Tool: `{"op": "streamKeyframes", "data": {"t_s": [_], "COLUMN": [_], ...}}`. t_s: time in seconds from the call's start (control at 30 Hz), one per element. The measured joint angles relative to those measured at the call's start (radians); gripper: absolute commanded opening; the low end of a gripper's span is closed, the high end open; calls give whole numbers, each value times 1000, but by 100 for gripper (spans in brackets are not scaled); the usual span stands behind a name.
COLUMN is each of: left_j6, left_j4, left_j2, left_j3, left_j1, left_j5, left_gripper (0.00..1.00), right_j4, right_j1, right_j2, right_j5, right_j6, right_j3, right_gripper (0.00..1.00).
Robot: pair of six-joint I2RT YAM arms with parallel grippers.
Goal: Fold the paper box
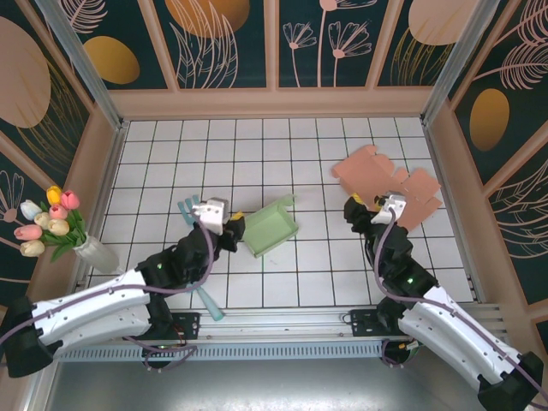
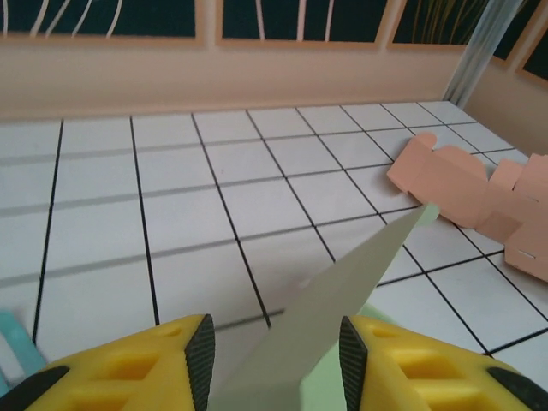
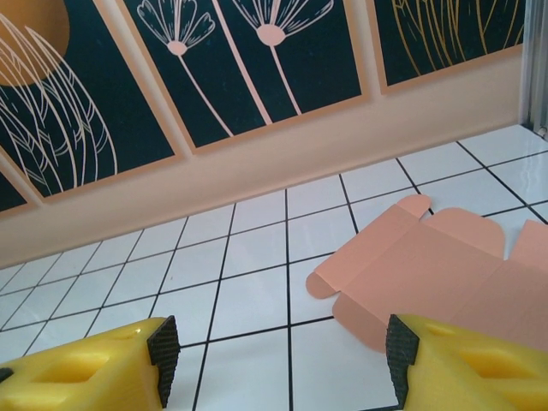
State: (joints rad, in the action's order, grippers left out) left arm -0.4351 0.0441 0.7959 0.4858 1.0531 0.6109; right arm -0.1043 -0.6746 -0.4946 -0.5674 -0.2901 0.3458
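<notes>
your landmark is the vase (image 1: 92, 253) of tulips (image 1: 51, 218) at the left edge of the table (image 1: 257, 145).

the box (image 1: 272, 224), pale green and part folded, lies well to the right of the vase, near the middle of the table, with one wall standing up on its far side.

your left claw (image 1: 229, 223) sits between the vase and the box, right at the box's vase-side edge. from its wrist camera you see the left claw (image 2: 276, 342) with its fingers (image 2: 199, 351) standing apart. a green flap (image 2: 342, 282) rises through the gap, its face turned to the lens. it is not pinched flat between the pads.

the pink sheet (image 1: 385, 175), a flat cut blank, lies farther from the vase than the box does, near the right wall.

your right claw (image 1: 363, 206) hangs at the sheet's near corner on the vase side. in its own camera the right claw (image 3: 282, 347) is wide apart, with only bare tile between the pads. the sheet (image 3: 428, 274) lies flat just beyond them.

a teal strip (image 1: 208, 301) lies between the vase and the box, near the left arm.
</notes>
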Motion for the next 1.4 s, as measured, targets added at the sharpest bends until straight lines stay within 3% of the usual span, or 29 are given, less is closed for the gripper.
{"op": "streamKeyframes", "data": {"t_s": [0.17, 0.4, 0.63, 1.0, 1.2, 1.4], "left_j6": [-99, -150, -163, -166, -165, -162], "left_j4": [10, 98, 159, 193, 190, 179], "left_j2": [-4, 119, 269, 233, 313, 406], "left_j3": [-96, -140, -139, -139, -96, -11], "left_j1": [0, 0, 0, 0, 0, 0], "left_j5": [-28, -103, -98, -94, -79, -20], "left_gripper": [46, 45, 41, 40, 36, 24], "right_j4": [0, 0, 0, 0, 0, 0], "right_j1": [0, 0, 0, 0, 1, 1], "right_j2": [-40, -64, -65, -65, -71, -72], "right_j5": [35, 46, 52, 71, 71, 76], "right_j6": [12, 22, 22, 22, 22, 22], "right_j3": [0, 1, 1, 1, 1, 1], "right_gripper": [68, 68, 68, 68, 68, 68]}}
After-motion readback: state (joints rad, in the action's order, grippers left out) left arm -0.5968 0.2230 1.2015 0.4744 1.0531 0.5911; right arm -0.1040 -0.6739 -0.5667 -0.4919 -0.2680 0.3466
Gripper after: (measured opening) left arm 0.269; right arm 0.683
